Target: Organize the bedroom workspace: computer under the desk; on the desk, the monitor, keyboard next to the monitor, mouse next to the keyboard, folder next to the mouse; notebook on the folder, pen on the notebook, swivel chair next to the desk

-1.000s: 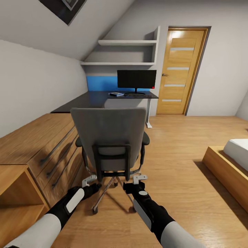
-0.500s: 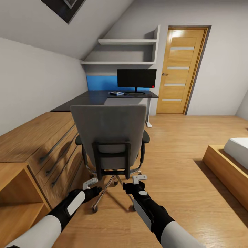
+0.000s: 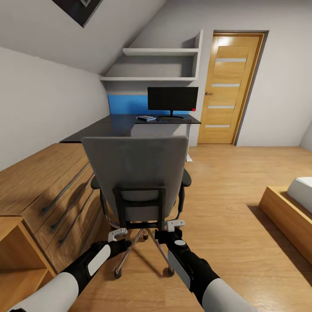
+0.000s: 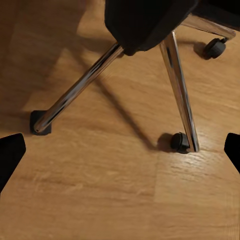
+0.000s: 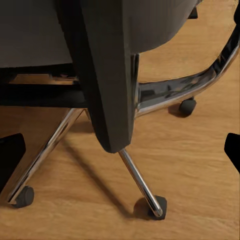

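Both grippers, left gripper [image 3: 117, 235] and right gripper [image 3: 175, 225], hang spread and empty behind the swivel chair [image 3: 136, 173]. I judge the monitor [image 3: 172, 99] placed on the desk [image 3: 130, 123]; chair unpositioned.

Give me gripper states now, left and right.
Left gripper: open, holding nothing, low behind the swivel chair.
Right gripper: open, holding nothing.

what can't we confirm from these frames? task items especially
- Swivel chair seat, head view: its own backrest hides it, so the folder's presence cannot be judged.
- Small item on the desk, head view: too small to identify.
- Space under the desk, head view: blocked by the chair and the drawer unit; computer unconfirmed.
- Left claw and right claw: finger gap unclear in the head view; wrist views cut off the dark tips at the edges.
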You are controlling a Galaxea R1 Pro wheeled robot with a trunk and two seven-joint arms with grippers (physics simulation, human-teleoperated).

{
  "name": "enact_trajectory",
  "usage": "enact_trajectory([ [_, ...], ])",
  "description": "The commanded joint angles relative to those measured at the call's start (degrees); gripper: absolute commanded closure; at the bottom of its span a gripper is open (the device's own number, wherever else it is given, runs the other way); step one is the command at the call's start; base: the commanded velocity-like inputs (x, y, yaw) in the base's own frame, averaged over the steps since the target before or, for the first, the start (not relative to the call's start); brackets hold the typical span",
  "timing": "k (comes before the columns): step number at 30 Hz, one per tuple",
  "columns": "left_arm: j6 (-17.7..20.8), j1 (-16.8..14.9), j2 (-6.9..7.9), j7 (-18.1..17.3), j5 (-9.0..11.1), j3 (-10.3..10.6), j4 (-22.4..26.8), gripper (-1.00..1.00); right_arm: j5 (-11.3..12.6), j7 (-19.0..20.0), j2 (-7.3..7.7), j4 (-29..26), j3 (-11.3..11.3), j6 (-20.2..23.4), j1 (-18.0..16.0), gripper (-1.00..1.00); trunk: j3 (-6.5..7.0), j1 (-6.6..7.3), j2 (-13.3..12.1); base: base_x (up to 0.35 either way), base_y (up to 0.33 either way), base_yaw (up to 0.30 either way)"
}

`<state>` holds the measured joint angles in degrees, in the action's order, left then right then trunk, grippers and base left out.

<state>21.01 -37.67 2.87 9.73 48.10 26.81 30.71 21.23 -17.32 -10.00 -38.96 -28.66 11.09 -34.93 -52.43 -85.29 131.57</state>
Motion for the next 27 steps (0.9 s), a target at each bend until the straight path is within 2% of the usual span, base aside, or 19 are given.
enact_trajectory([
  [1, 0.1, 0.0, 0.1, 0.6, 0.6, 0.5, 0.2, -1.0, 0.3, -0.4, 0.0, -0.1, -0.2, 0.2, 0.0, -1.0, -0.06, -0.01, 0.0, 0.124, 0.003, 0.0],
  [23, -0.1, 0.1, 0.43, 0.6, 0.6, 0.7, 0.1, -1.0, 0.3, -0.4, 0.0, 0.0, -0.2, 0.1, 0.0, -1.0, -0.06, -0.01, 0.0, 0.022, 0.0, 0.0],
  [27, -1.7, 0.2, 0.89, 0.6, 0.6, 0.6, 0.1, -1.0, 0.2, -0.4, 0.0, 0.0, -0.2, 0.1, 0.0, -1.0, -0.06, -0.01, 0.0, 0.0, 0.0, 0.0],
])
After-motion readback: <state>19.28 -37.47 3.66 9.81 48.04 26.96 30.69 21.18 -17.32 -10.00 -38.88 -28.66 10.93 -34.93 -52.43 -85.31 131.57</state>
